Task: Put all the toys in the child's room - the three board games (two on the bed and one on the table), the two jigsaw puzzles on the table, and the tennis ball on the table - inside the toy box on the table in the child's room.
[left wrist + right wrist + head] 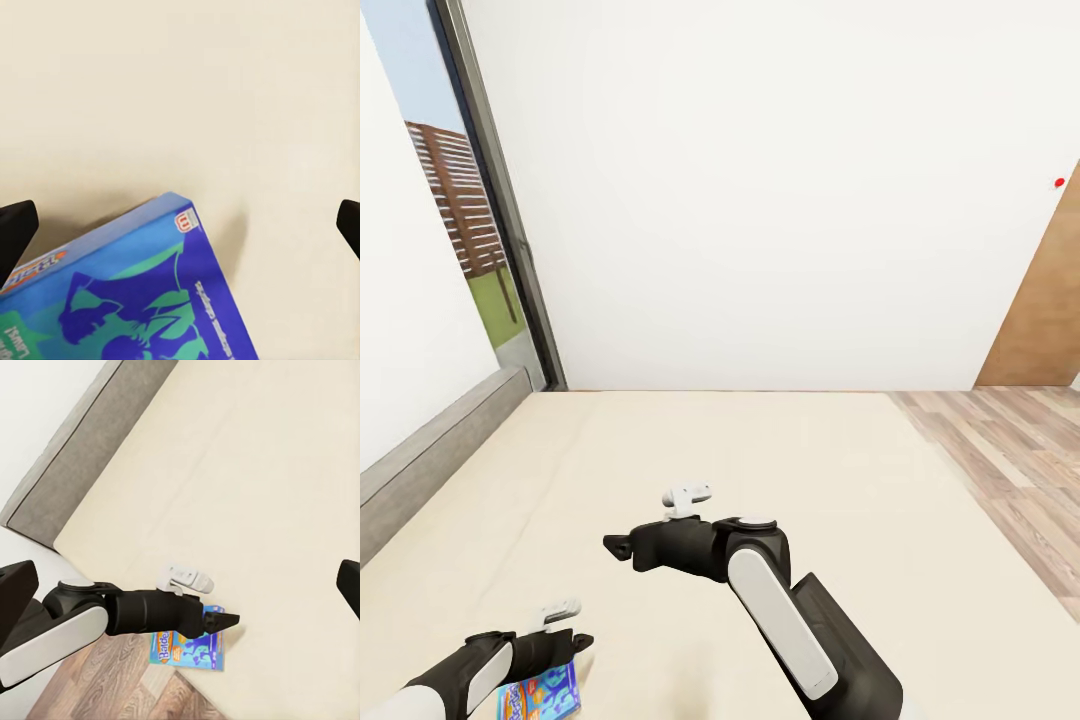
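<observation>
The low bed with plain beige mattress takes most of the lower part of the head view, and its low grey headboard runs along the left side. Behind it is a white wall, w/ a dark-framed window at the left corner and a brown wooden door at far right. Light wooden floor is beside the bed's right edge.

The small blue flat board game box lies flat on the mattress, near the bed edge closest to the robot, at bottom left of head view. In right wrist view the same box sits just beside the mattress edge, w/ wooden floor under that edge.

The left gripper hangs over the box, its black fingers pointing toward the middle of the bed. In left wrist view the two fingertips stand wide apart at both picture sides, and the box corner lies between and below them; nothing is clamped. If it touches the box, I cannot tell.

The right gripper is above bare mattress, approx. mid-bed, well apart from the box. In right wrist view its fingertips are also wide apart, holding nothing.

Nothing stands between the left gripper and the box. The mattress around is bare, much open room toward the wall and the right edge.
</observation>
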You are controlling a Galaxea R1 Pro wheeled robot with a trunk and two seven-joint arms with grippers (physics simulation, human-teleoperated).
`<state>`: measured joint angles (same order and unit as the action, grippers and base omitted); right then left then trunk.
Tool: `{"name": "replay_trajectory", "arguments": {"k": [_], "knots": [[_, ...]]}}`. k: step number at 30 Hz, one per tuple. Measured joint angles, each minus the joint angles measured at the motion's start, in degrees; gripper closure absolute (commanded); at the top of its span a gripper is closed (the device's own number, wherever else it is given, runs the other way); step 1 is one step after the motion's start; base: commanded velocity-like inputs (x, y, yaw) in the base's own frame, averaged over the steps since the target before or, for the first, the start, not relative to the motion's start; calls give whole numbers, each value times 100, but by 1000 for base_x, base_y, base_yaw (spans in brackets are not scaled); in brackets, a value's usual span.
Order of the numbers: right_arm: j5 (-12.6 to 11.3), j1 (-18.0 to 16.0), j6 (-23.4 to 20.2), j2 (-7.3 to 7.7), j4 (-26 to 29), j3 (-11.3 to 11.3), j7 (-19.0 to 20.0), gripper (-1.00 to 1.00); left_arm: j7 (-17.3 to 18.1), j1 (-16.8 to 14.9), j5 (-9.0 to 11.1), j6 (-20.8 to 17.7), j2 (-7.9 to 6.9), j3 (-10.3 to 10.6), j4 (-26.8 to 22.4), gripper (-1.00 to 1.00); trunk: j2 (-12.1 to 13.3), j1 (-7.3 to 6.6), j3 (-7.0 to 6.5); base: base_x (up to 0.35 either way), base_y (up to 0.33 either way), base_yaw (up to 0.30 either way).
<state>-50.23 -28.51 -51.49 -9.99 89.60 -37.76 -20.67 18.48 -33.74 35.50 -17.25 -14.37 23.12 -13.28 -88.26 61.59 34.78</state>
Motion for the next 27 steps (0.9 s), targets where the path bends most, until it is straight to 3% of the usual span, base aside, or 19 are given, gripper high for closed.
{"name": "replay_trajectory", "arguments": {"k": [20, 27], "knots": [[0, 0, 0, 0, 0, 0, 0, -100, 0, 1, 6, -24, 0, -5, 0, -100, 0, 0, 0, 0, -13, 0], [0, 0, 0, 0, 0, -1, 0, -100, -12, 1, -9, -370, 0, -46, 0, -100, 0, 0, 0, 0, -1, 0]]}}
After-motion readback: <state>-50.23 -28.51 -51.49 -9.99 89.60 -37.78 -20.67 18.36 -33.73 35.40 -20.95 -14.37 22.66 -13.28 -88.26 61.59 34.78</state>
